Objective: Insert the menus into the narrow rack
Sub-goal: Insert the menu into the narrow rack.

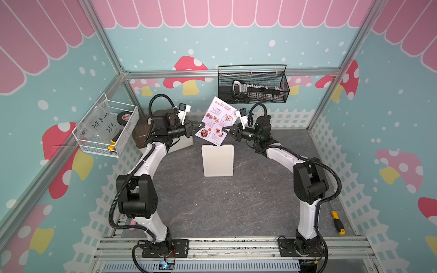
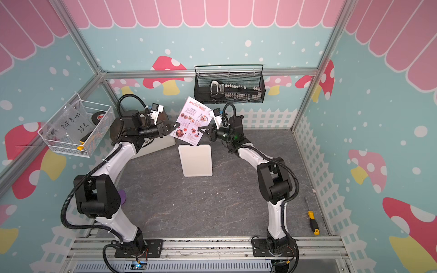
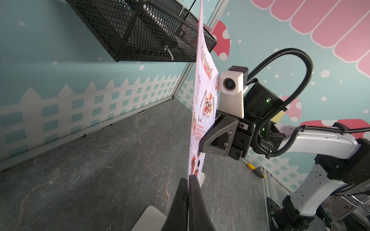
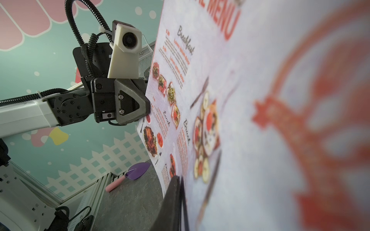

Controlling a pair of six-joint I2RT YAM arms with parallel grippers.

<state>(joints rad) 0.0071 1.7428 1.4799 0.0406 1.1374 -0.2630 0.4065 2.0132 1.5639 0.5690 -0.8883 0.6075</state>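
Observation:
The menu (image 1: pixel 218 120) (image 2: pixel 192 120) is a white sheet with a red "SPECIAL MENU" heading, held upright and tilted in the air between both arms. My left gripper (image 1: pixel 199 125) (image 3: pixel 188 178) is shut on its left edge. My right gripper (image 1: pixel 224 128) (image 4: pixel 179 179) is shut on its right edge, and the sheet (image 4: pixel 240 100) fills that wrist view. The narrow rack (image 1: pixel 218 160) (image 2: pixel 197 160) stands upright on the grey table just in front of the menu. The menu's lowest corner hangs over the rack's top edge; contact cannot be told.
A black mesh basket (image 1: pixel 253 85) hangs on the back wall above the menu. A white wire basket (image 1: pixel 108 127) hangs at left. A brown-and-white container (image 1: pixel 142 134) stands behind the left arm. A yellow screwdriver (image 1: pixel 337 222) lies at right, a purple trowel (image 4: pixel 136 172) at left.

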